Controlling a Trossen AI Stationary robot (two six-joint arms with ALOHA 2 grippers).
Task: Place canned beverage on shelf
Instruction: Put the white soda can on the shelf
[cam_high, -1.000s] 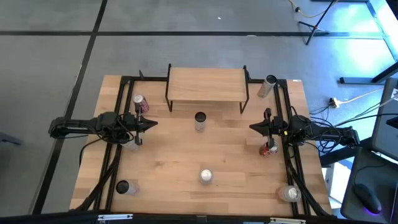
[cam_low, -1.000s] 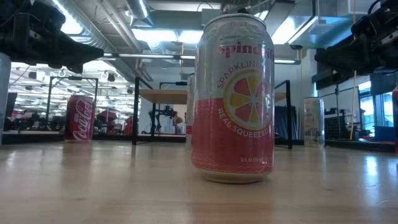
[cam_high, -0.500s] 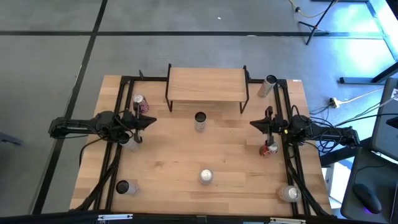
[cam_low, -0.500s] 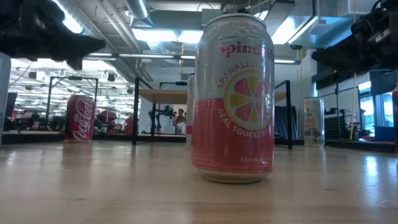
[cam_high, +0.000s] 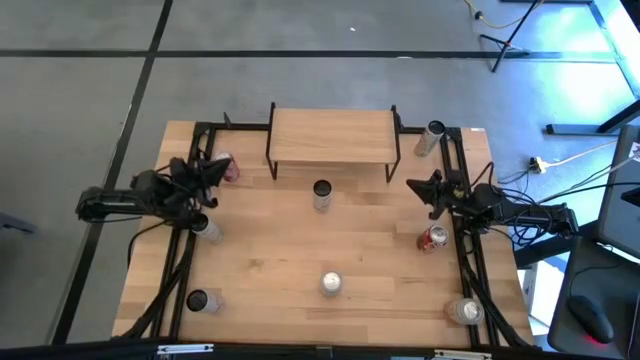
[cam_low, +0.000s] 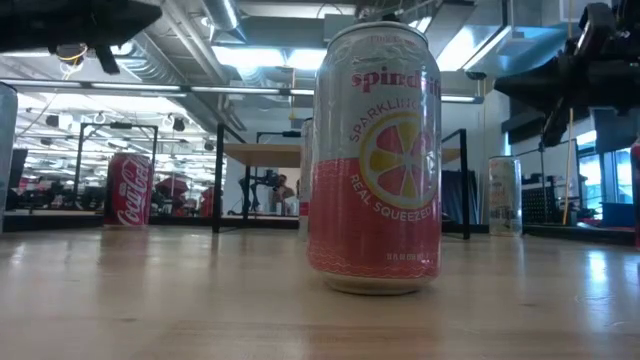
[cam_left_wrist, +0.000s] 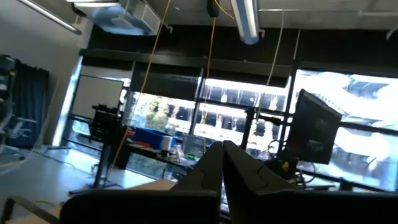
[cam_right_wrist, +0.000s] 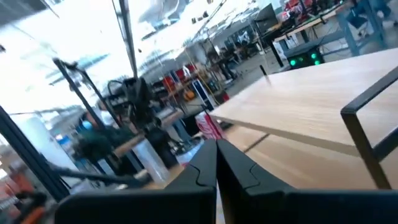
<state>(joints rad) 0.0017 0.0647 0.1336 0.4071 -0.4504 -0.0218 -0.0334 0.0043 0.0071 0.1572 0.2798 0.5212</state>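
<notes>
The shelf (cam_high: 332, 135), a light plank on thin black legs, stands at the table's far middle with nothing on it; it also shows in the right wrist view (cam_right_wrist: 311, 106). A silver can (cam_high: 321, 193) stands upright just in front of it. A pink-and-white can (cam_high: 331, 284) stands nearer the front, large in the low view (cam_low: 377, 160). My left gripper (cam_high: 217, 167) is shut and empty, raised beside a red cola can (cam_high: 230, 170) at the far left. My right gripper (cam_high: 412, 184) is shut and empty near the shelf's right legs.
Other cans stand about: a silver one (cam_high: 207, 228) and a dark one (cam_high: 197, 300) on the left, one at the far right (cam_high: 434, 135), a red one (cam_high: 434, 238) and a silver one (cam_high: 463, 311) on the right. Black frame rails (cam_high: 470, 260) run along both sides.
My left gripper has gone up and toward the table's far left, ending beside the red cola can, and has tipped upward. My right gripper has gone a little toward the far edge. Both stay shut. No can has moved.
</notes>
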